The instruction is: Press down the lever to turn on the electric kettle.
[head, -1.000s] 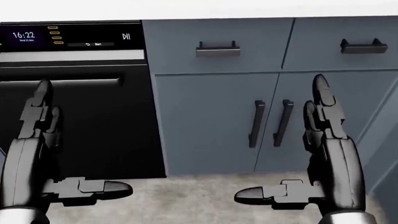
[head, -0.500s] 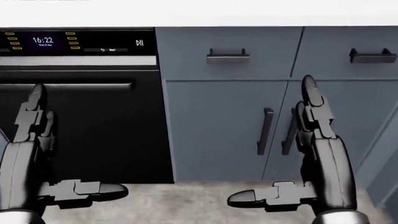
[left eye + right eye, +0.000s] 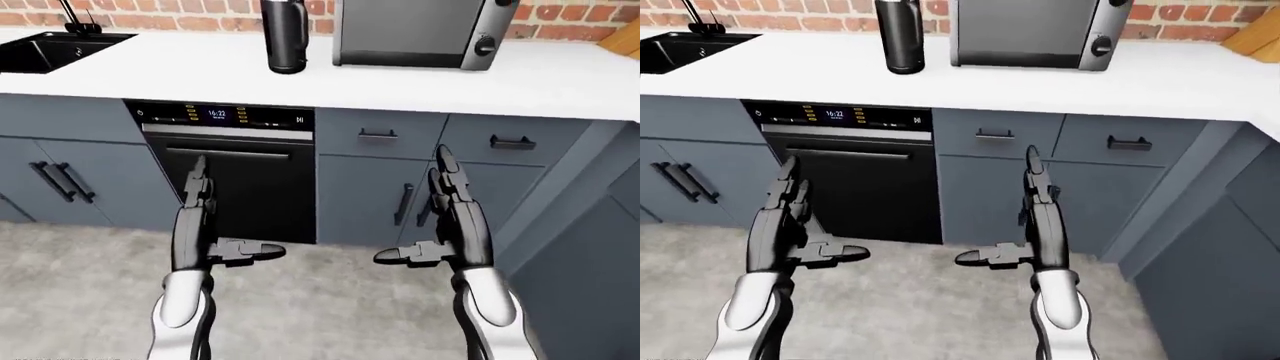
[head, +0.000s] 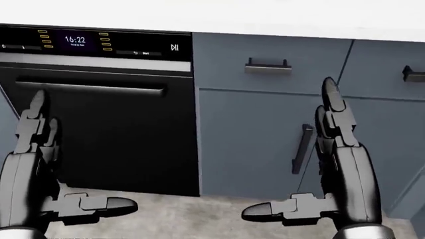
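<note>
Brick wall [image 3: 170,15] backs a white counter [image 3: 200,71], with grey cabinets [image 3: 380,187] and a black oven [image 3: 235,176] below. Both hands are raised with fingers spread, holding nothing: the left hand [image 3: 200,225] before the oven door, the right hand [image 3: 450,225] before the cabinets. High above the left hand, slightly to its right, the kettle [image 3: 284,34] stands on the counter beside a microwave [image 3: 420,30]. A sink [image 3: 55,49] lies far to the left.

A home kitchen, rendered in simulation. A white counter [image 3: 200,71] runs under a red brick wall [image 3: 180,15]. Below the counter sit grey cabinets [image 3: 400,184] and a black built-in oven [image 3: 235,172]. On the counter stand a kettle [image 3: 285,34] and a microwave [image 3: 420,34]; a black sink [image 3: 50,49] is set into its left end.
</note>
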Robot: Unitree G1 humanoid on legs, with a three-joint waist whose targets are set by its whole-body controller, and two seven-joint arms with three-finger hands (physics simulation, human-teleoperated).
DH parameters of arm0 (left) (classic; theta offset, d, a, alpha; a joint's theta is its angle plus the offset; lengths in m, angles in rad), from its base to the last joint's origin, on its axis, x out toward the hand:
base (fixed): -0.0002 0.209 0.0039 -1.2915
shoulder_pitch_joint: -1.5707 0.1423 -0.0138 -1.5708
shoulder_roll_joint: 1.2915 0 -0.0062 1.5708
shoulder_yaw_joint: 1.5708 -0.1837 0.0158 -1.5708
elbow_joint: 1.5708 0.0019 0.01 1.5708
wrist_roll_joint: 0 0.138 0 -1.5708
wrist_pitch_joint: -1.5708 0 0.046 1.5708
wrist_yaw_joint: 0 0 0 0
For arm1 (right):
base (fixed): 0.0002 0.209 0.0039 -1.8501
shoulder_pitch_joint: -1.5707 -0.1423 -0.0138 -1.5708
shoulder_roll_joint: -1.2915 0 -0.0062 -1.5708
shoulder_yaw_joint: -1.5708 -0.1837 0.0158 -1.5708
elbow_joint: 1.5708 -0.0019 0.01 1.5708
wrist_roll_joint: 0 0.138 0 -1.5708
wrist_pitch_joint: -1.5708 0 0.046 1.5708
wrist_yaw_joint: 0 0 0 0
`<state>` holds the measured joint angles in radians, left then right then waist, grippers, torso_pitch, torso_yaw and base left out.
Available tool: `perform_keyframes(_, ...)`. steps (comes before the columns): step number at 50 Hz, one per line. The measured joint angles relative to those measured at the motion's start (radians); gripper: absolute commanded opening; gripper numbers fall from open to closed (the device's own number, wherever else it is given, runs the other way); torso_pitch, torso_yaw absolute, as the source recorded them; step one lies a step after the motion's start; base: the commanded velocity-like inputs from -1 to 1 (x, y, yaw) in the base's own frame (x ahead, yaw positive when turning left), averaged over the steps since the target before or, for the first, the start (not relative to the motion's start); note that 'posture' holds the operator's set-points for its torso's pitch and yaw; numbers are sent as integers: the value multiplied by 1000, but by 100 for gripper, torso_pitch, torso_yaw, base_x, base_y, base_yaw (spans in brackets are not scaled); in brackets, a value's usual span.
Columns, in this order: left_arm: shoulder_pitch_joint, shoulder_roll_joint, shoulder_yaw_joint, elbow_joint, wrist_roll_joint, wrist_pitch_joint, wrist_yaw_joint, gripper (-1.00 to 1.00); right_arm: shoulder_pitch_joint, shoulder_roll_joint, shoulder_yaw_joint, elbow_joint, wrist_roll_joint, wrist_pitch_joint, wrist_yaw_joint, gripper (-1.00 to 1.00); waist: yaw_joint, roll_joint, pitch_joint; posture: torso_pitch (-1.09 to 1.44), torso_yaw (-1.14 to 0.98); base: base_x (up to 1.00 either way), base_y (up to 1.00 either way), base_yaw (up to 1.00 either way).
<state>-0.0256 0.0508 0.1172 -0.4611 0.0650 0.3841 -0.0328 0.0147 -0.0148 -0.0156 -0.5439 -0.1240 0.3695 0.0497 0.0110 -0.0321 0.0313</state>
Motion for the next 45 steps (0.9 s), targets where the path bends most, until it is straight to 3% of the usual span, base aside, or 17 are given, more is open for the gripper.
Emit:
perform_keyframes(2, -4, -3, -1, -2, -1, -2, 0, 100, -3, -4, -2, 1, 0, -3, 0, 100, -7, -28, -9, 0, 0, 0, 0, 18)
perform_keyframes(3, -4, -9, -8, 4, -2, -3, -1, 100, -3, -8, -9, 6, 0, -4, 0, 100, -13, -15, -3, 0, 0, 0, 0, 18)
perform_keyframes(7, 5, -7, -17, 21, -7, 5, -10, 100, 6, -7, -20, 27, -4, 10, -5, 100, -12, -5, -1, 0, 0, 0, 0, 18)
perform_keyframes(12, -5, -4, -7, 5, -6, -4, -5, 100, 1, -7, -11, 11, -3, 4, -3, 100, -10, 54, 6, 0, 0, 0, 0, 18)
perform_keyframes(15, -7, -3, -10, -2, -5, -7, -4, 100, -3, -5, -9, 3, -3, 0, -1, 100, -11, 108, -5, 0, 0, 0, 0, 18)
perform_keyframes(16, -6, 2, -4, 1, -4, -8, -4, 100, -3, 2, -1, 7, -2, -1, 1, 100, -4, 94, 1, 0, 0, 0, 0, 19)
perform_keyframes(19, 7, 0, 7, 16, 0, 4, 1, 100, 7, 3, 15, 25, 2, 4, 9, 100, 5, 89, -2, 0, 0, 0, 0, 18)
perform_keyframes(21, 6, 1, 8, 9, 1, 10, 3, 100, 5, 1, 13, 24, 2, 5, 10, 100, 3, 71, -2, 0, 0, 0, 0, 0)
perform_keyframes(24, -4, 3, 6, -6, 0, 6, 2, 100, 0, 2, 9, 8, 0, -8, 7, 100, 5, 28, 7, 0, 0, 0, 0, 0)
perform_keyframes(26, -13, 6, 7, -21, -1, 20, -1, 100, -2, 4, 9, -6, 2, -11, 5, 100, 11, -11, 1, 0, 0, 0, 0, 0)
perform_keyframes(28, -11, -2, -2, -12, -2, 20, -2, 100, -3, 3, -3, -4, 18, -8, 6, 100, 7, 1, 5, 0, 0, 4, 0, 0)
perform_keyframes(32, 1, -6, -21, 6, -4, 35, -13, 100, 5, -4, -16, 11, 40, 4, 8, 100, -13, 47, 15, 0, 0, 20, 0, 0)
perform_keyframes(35, -10, -1, -14, -23, -1, 34, -13, 100, -1, -4, -14, -6, 48, -2, 10, 100, -13, 95, 12, 0, 0, 20, 0, 0)
perform_keyframes(37, -13, 4, 1, -31, 2, 26, -8, 100, -1, 3, 3, -11, 53, -11, 14, 100, -4, 82, 17, 0, 0, 20, 0, 0)
perform_keyframes(40, -6, 4, 11, -25, 5, 34, -3, 100, 0, 1, 12, -1, 58, -11, 23, 100, -2, 85, 7, 0, 0, 20, 0, 0)
perform_keyframes(45, -1, 3, 9, -25, 4, 22, -4, 100, -4, 1, 6, -15, 55, -15, 19, 100, 5, 29, 9, 0, 0, 20, 0, 0)
